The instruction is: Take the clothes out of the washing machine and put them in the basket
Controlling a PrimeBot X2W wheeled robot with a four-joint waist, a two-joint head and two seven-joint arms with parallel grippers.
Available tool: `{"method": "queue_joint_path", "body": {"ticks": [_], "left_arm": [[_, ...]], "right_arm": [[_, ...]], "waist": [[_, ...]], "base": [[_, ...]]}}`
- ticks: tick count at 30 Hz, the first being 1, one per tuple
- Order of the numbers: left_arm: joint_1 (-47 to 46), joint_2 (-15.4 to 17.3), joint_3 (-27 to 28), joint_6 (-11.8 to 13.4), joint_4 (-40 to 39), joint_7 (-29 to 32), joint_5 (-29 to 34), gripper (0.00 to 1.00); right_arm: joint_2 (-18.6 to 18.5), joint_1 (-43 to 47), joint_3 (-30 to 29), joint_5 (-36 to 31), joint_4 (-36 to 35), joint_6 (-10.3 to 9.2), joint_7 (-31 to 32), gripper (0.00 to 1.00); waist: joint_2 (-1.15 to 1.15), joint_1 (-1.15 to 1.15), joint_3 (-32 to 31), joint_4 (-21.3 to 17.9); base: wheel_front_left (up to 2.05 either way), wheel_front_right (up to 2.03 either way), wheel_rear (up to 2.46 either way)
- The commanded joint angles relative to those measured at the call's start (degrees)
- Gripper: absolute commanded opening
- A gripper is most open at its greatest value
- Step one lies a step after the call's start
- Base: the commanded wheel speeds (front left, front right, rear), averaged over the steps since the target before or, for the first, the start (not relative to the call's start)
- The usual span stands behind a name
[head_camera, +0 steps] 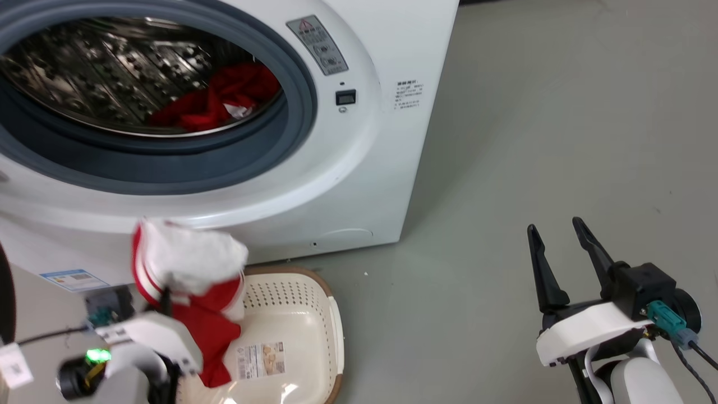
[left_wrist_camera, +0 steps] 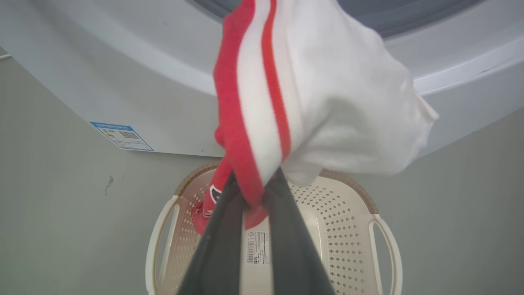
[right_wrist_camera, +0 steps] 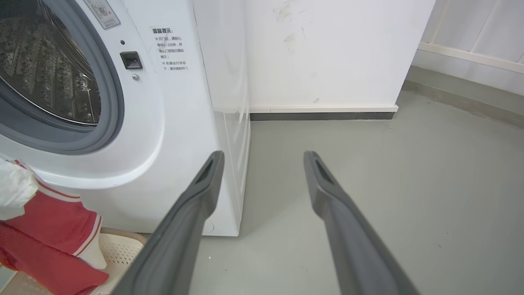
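Jersey (left_wrist_camera: 327, 102), red-white fabric, bunched in left hand (left_wrist_camera: 256, 184) over perforated plastic basket (left_wrist_camera: 344, 229).

The basket (head_camera: 286, 294) sits before the washing machine (head_camera: 359, 168), a jersey (head_camera: 190, 264) above it, clothes (head_camera: 219, 101) apparently in the drum (head_camera: 84, 73).

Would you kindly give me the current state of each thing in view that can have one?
Large white front-loading washing machine, open at the front.
Shiny perforated steel drum, holding crumpled red clothes.
Cream perforated plastic basket, upright on the floor.
Red-and-white sports jersey, dangling over the basket.
Left gripper, jaws shut on the jersey.
Right gripper, jaws open, empty.
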Motion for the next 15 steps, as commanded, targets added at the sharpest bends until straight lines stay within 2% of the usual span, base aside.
{"method": "queue_joint_path", "body": {"ticks": [1, 8, 15], "left_arm": [[1.51, -0.5, -0.45, -0.32, -0.27, 0.76, -0.34, 0.0], [7.86, -4.19, -2.39, -0.99, 1.02, 7.9, -2.17, 0.0], [6.61, -5.68, -3.42, -0.7, 3.63, 10.37, -2.95, 0.0]], "right_arm": [[-0.01, 0.83, -0.01, -0.19, -0.39, -0.04, 0.28, 1.0], [-0.01, 1.37, 0.54, 0.03, -2.07, -0.04, 1.09, 1.0], [-0.01, -1.24, 1.1, -0.13, -3.98, -0.04, 1.51, 1.0]], "waist": [[0.0, 0.0, -1.46, 0.74], [0.0, 0.0, -1.1, 0.7], [0.0, 0.0, 5.06, -0.56]], "base": [[0.0, 0.0, 0.0], [0.0, 0.0, 0.0], [0.0, 0.0, 0.0]]}}
